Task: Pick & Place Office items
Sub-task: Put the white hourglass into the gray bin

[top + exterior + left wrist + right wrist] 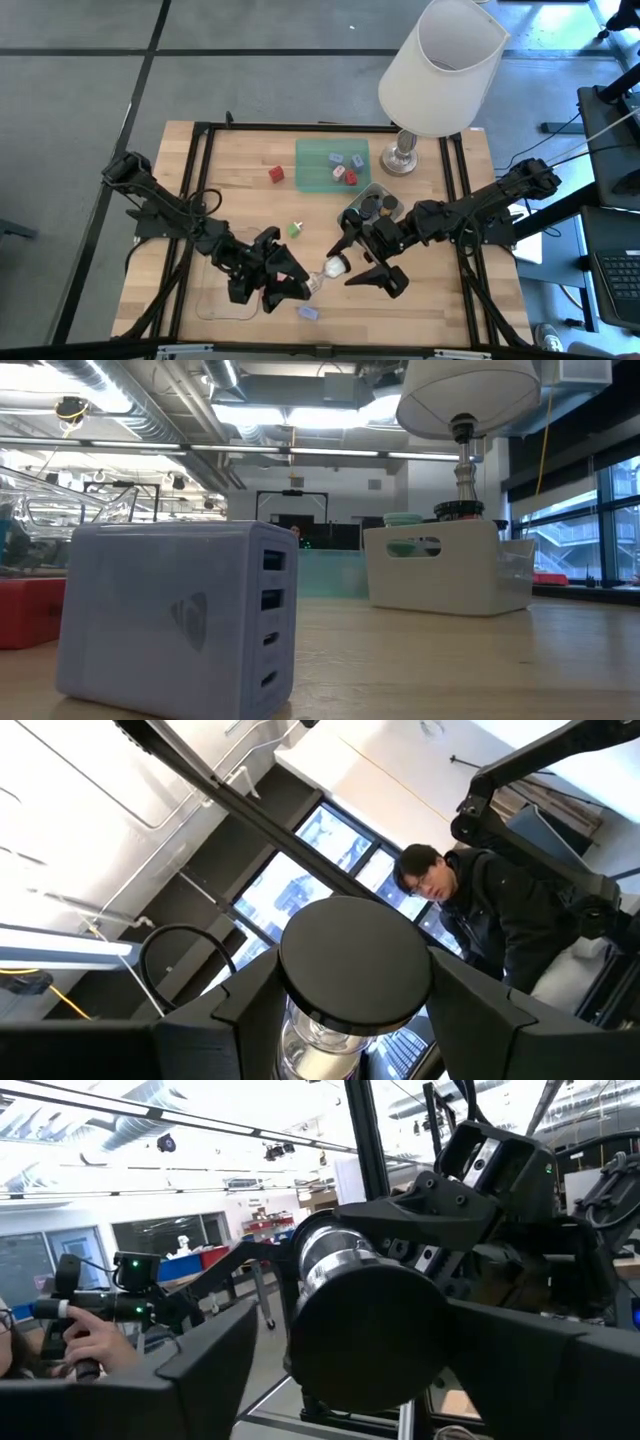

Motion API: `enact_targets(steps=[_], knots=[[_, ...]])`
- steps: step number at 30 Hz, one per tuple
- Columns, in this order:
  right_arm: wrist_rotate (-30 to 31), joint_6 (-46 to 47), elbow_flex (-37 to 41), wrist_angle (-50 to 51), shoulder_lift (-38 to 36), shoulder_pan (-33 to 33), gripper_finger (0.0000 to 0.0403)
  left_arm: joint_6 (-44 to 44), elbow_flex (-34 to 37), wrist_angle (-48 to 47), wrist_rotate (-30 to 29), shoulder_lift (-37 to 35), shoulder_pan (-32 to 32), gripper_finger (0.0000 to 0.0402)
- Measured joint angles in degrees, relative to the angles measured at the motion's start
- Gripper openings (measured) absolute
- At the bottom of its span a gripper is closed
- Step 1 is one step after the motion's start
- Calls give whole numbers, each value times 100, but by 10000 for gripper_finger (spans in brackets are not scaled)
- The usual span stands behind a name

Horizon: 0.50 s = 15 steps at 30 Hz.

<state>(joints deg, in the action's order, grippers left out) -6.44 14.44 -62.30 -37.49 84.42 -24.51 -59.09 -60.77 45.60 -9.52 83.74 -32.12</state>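
Both claws meet over the table's (250, 160) near middle, a clear, black-capped cylinder (333, 266) bridging them. Left claw (300, 285) pinches one end, cap (355, 963) showing between its fingers. Right claw (365, 262) is spread around the other end; cannot tell if it grips yet.

Progress, judged: partial. Beyond the right claw, the green tray (312, 180) holds red and blue pieces, the grey tray (398, 205) dark caps. Left loose: red block (276, 174), green piece (295, 230), pale blue piece (307, 312) just beside the left claw.

Overhead looks down — low camera level, perhaps tabletop.
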Motion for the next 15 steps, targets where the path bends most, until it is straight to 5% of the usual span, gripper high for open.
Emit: enact_targets(steps=[8,15], knots=[[7,-19,0,2,-2,2,216,-5,0,-22,2,4,-2,200],[-3,-165,0,19,-2,2,214,180,0,-34,-19,4,-2,237]])
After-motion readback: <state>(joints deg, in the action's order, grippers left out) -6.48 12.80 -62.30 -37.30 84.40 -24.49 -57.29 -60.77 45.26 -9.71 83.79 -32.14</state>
